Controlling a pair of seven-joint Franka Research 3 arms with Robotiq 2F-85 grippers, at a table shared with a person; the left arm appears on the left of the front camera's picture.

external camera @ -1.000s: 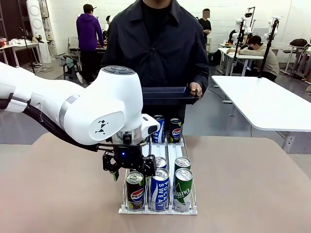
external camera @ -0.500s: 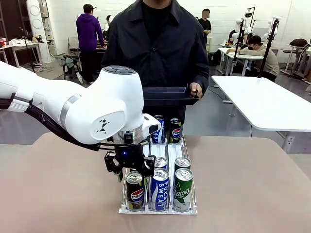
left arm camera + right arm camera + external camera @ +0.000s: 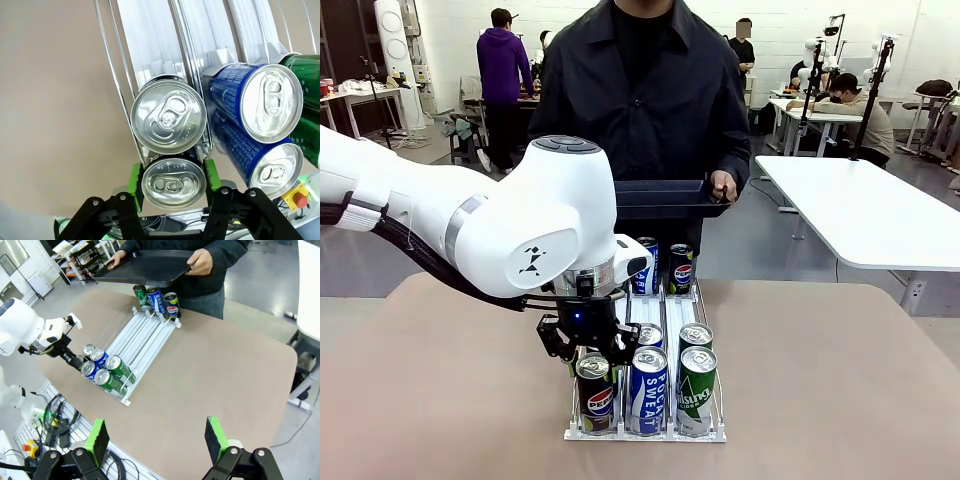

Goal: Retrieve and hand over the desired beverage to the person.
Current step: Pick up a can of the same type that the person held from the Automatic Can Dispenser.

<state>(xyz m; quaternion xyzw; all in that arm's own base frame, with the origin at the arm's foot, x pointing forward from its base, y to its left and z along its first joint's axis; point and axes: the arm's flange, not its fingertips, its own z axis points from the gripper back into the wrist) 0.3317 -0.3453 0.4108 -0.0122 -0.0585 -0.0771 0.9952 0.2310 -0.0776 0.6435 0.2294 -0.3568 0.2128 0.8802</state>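
My left gripper (image 3: 582,347) is shut on the top of a black Pepsi can (image 3: 595,392), the front can in the left lane of a white wire rack (image 3: 645,435). In the left wrist view the green pads (image 3: 135,181) press both sides of that Pepsi can (image 3: 173,183), with a second can (image 3: 168,116) right behind it. The person (image 3: 640,90) in a dark jacket stands at the far side holding a black tray (image 3: 665,197) in both hands. High over the table, my right gripper (image 3: 156,440) is open and holds nothing.
A blue Pocari Sweat can (image 3: 648,390) and a green can (image 3: 696,390) stand beside the held can, with two more cans behind them. A blue can (image 3: 647,265) and a Pepsi can (image 3: 681,268) stand at the rack's far end. A white table (image 3: 870,210) is at the back right.
My left gripper's fingers have come down around the Pepsi can and closed on it. The can has shifted slightly to the left.
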